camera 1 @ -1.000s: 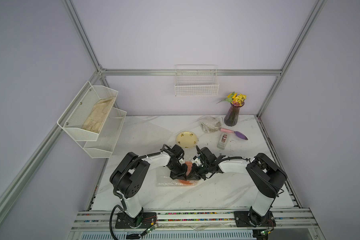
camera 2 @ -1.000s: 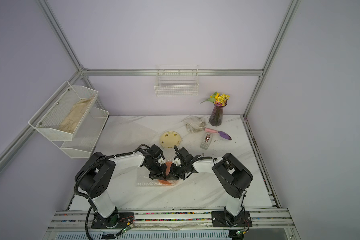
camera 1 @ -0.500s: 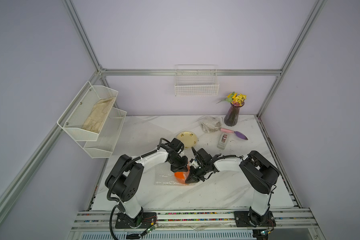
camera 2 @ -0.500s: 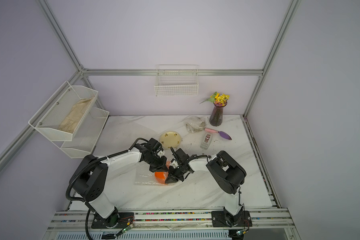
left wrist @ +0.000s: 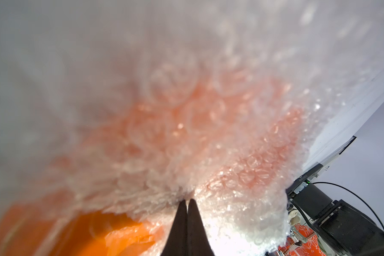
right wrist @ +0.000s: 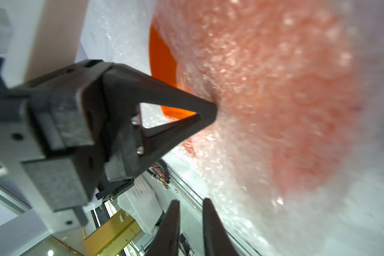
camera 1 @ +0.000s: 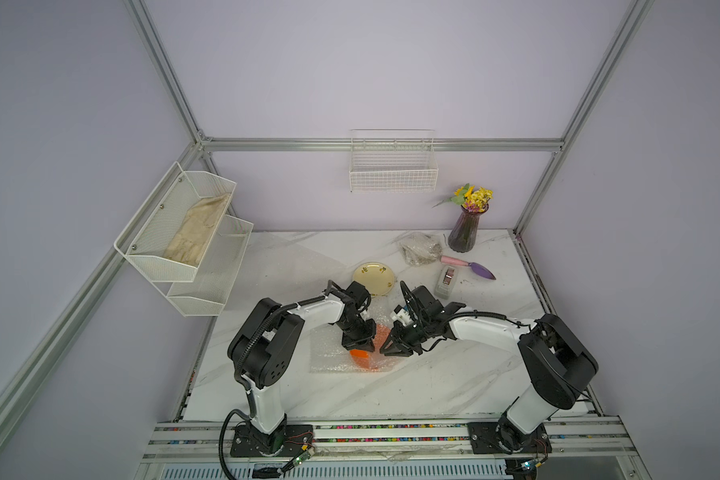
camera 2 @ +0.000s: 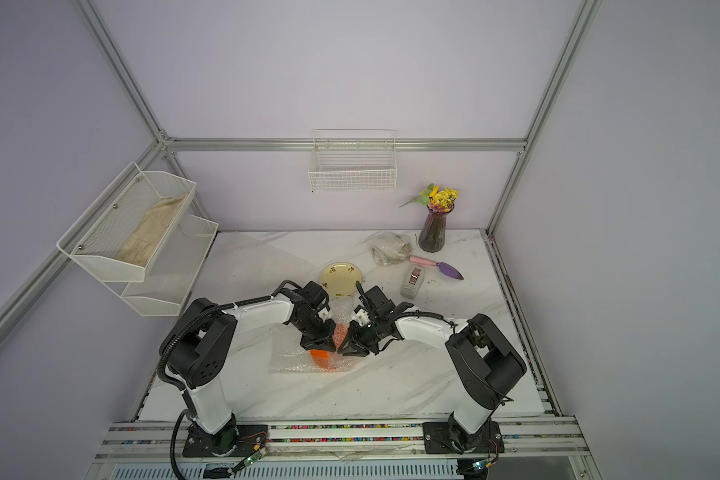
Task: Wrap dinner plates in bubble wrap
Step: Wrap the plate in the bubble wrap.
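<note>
Your left hand [left wrist: 186, 200] is pressed together, pinching the bubble wrap [left wrist: 231, 155] draped over the orange plate [camera 1: 362, 358]. Your right hand [right wrist: 191, 200] is slightly spread and grips nothing. The wrapped plate lies on the desk [camera 1: 433, 386], near the cream plate [camera 1: 374, 279], toward the arm bases.

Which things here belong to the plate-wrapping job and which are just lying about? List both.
Job: orange plate, half covered; bubble wrap over it; cream plate; crumpled wrap bundle, contents unclear.

Lying about: tape dispenser, flower vase, purple trowel, beige cloth in the rack, wire basket.
</note>
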`<state>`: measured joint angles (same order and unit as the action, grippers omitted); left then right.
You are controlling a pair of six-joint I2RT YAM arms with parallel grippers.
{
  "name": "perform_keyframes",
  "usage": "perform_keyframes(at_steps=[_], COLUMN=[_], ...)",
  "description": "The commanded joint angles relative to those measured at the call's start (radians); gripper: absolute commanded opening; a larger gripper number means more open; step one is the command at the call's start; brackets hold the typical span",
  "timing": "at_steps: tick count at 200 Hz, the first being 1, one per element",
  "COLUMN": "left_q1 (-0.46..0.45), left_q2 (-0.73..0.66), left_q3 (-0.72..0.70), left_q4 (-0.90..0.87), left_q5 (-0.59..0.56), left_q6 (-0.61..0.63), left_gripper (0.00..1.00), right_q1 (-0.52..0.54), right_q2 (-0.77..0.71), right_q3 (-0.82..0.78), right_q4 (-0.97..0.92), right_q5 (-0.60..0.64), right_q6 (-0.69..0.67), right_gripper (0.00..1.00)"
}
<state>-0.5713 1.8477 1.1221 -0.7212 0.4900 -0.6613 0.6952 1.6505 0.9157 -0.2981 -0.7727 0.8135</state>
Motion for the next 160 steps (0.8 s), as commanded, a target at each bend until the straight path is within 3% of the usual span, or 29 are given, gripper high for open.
perform_keyframes(at_steps=[1, 20, 67, 86, 97, 116, 160], left_q1=[0.001, 0.002, 0.01, -0.01, -0.019, -0.045, -0.104], left_q2=[0.055, 0.077, 0.121, 0.021, -0.034, -0.05, -0.026], left_q3=[0.043, 0.075, 0.187, 0.259, 0.276, 0.253, 0.089], left_q4=[-0.115, -0.137, -0.198, -0.248, -0.251, -0.251, -0.171], left_q5=[-0.142, -0.156, -0.2, -0.228, -0.177, -0.052, -0.04], left_q6=[0.058, 0.082, 0.144, 0.134, 0.114, 0.075, 0.003], left_gripper=[0.03, 0.03, 0.04, 0.08, 0.13, 0.15, 0.14], right_q1=[0.0, 0.003, 0.015, 0.017, 0.018, 0.018, 0.024], right_q2=[0.051, 0.117, 0.141, 0.152, 0.152, 0.173, 0.201], right_q3=[-0.008, 0.024, -0.005, -0.013, -0.017, -0.015, -0.006], right_q4=[-0.163, -0.227, -0.048, -0.014, 0.004, 0.034, 0.061], right_q5=[0.082, 0.099, 0.059, 0.071, 0.082, 0.086, 0.087], right_q6=[-0.071, -0.149, -0.031, 0.013, 0.041, 0.081, 0.11], right_gripper=[0.13, 0.08, 0.01, 0.0, 0.0, 0.0, 0.0])
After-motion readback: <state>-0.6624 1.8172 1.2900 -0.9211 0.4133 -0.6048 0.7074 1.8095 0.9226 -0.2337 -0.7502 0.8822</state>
